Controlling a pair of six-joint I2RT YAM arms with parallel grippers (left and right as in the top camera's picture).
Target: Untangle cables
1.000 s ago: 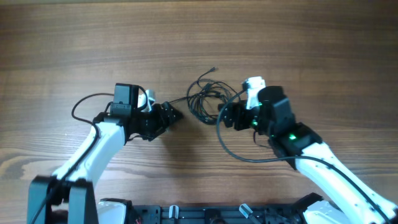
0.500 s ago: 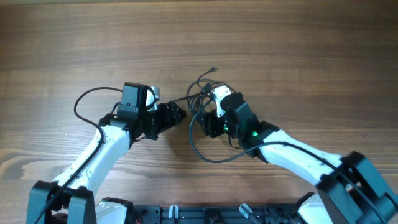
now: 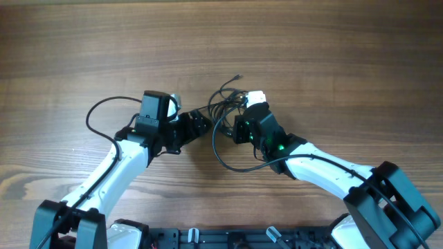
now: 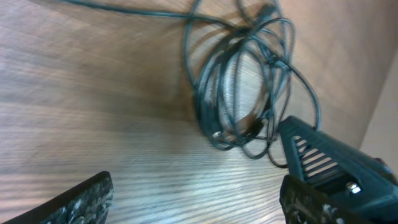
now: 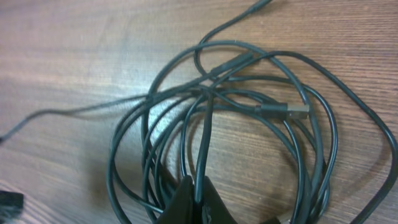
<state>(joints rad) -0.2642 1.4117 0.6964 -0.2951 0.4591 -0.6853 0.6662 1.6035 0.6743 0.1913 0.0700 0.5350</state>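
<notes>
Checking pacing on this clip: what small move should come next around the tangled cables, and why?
Probably ease the left end effector forward and close it on the near loops of the cables. Its jaws stand open just short of the coil, while the right end effector is shut on one strand; anchoring the coil might let that strand pull free.

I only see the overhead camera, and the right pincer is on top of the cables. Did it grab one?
Observer: Yes. The right wrist view shows the right pincer shut on one strand of the cables.
Kid: And the left pincer?
Observer: Its wrist view shows the left pincer open, only bare table between its jaws, the cables lying just ahead.
Kid: Any plugs?
Observer: One silver-tipped plug lies at the coil's right side in the right wrist view.
</notes>
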